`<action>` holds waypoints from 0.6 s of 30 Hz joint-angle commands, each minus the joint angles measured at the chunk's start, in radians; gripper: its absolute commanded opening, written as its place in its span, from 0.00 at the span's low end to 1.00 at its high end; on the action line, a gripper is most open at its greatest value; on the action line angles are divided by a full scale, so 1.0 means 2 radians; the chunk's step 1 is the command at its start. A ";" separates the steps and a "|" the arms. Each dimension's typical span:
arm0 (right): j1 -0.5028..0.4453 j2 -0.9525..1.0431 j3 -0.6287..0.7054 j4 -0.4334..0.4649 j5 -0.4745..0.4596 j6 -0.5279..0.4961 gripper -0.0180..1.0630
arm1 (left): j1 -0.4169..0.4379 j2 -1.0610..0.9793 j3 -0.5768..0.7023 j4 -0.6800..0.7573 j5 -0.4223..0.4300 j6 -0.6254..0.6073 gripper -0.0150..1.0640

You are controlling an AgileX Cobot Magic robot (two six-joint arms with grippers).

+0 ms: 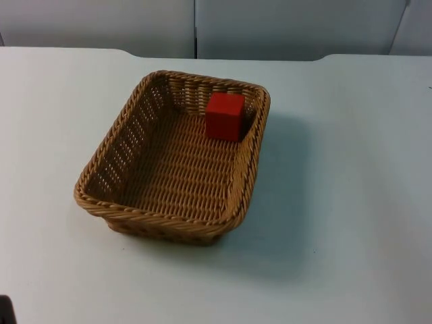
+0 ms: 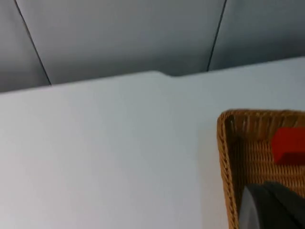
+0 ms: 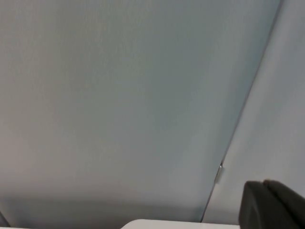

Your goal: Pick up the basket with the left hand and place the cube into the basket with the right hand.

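Note:
A tan wicker basket (image 1: 128, 145) rests on the white table near the middle of the top view, with nothing holding it. A red cube (image 1: 225, 116) lies inside it, against the far right corner. In the left wrist view my left gripper (image 2: 271, 207) hangs over the table beside one corner of the basket (image 2: 226, 157), and the red cube (image 2: 288, 145) shows inside. My right gripper (image 3: 274, 205) is raised and points at the grey wall, away from the basket.
The grey partition wall (image 1: 196, 27) closes the table's far edge (image 1: 223, 59). Open white table (image 1: 351, 202) surrounds the basket on every side. A small dark object (image 1: 5, 310) sits at the near left corner.

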 commanded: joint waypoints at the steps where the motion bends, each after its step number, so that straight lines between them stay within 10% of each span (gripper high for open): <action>1: -0.001 -0.003 -0.002 -0.004 -0.005 0.000 0.01 | 0.002 -0.070 -0.002 0.006 0.028 -0.007 0.01; 18: -0.001 -0.002 -0.002 0.035 -0.029 0.007 0.01 | 0.002 -0.257 0.055 0.084 0.112 -0.025 0.01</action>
